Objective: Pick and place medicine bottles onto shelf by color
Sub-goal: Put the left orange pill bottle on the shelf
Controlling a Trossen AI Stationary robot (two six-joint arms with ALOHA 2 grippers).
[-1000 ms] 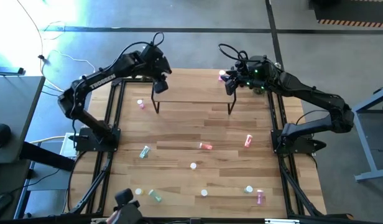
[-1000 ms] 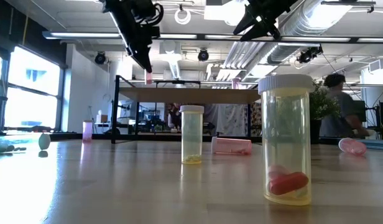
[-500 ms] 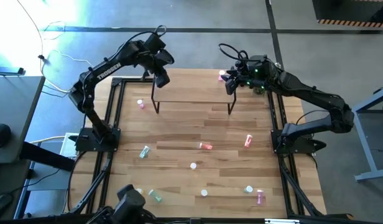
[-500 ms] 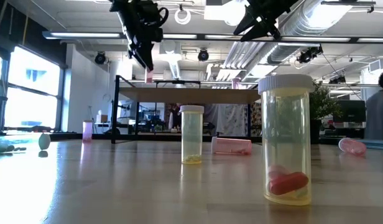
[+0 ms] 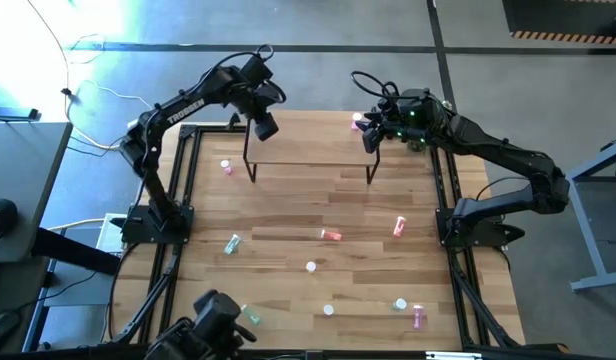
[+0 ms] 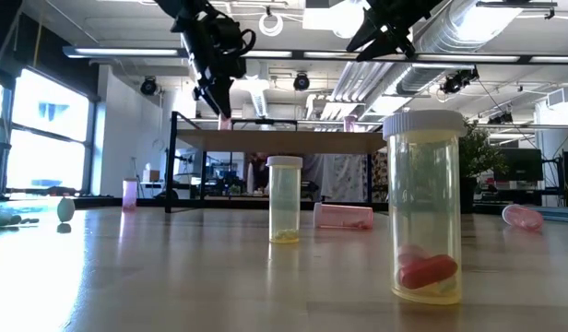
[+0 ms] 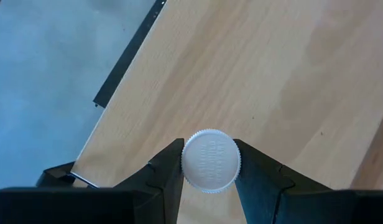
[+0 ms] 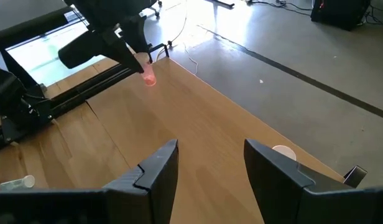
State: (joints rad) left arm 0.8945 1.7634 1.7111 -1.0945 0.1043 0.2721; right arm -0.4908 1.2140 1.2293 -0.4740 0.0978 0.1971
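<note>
Holding a pink bottle (image 7: 211,160) by its sides above the shelf's (image 5: 308,150) left end, left gripper (image 5: 265,127) risks toppling it off the edge, we judge; right gripper (image 5: 371,135) hovers open.

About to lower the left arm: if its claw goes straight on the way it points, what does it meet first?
The left claw, shut on a white-capped bottle, points down at the shelf top. That bare wooden surface looks like the first thing met, probably by the bottle's base; the gap is hard to judge.
</note>
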